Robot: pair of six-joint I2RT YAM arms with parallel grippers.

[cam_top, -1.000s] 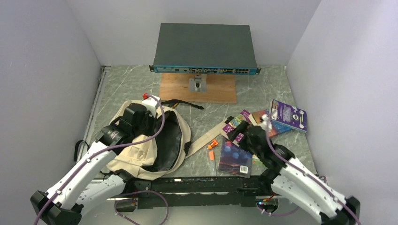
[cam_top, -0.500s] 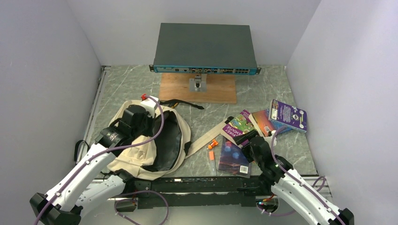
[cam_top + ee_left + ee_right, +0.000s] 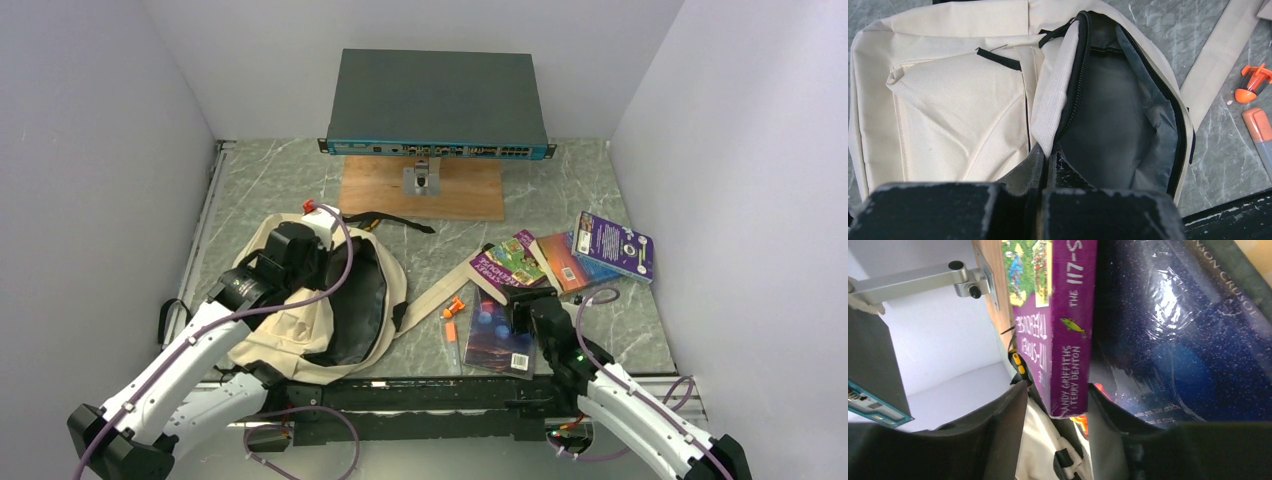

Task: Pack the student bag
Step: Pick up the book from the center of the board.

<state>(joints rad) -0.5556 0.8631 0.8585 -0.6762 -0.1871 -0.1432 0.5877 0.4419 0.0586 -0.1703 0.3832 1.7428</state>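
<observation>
Pinching rim of 1 student bag (image 3: 948, 110): L end effector (image 3: 1047, 161); R end effector (image 3: 1057, 390) straddles 1 purple book (image 3: 1068, 315), grip unclear.

Top view: fixed high up at the near side, looking down and forward over the whole bench (image 3: 290, 170). Left wrist: super close, staring down into the open student bag (image 3: 948, 115), shared with the top view, left of centre. Right wrist: jammed right against a purple book (image 3: 1068, 315), aimed low toward the left, shared too, centre-right.
</observation>
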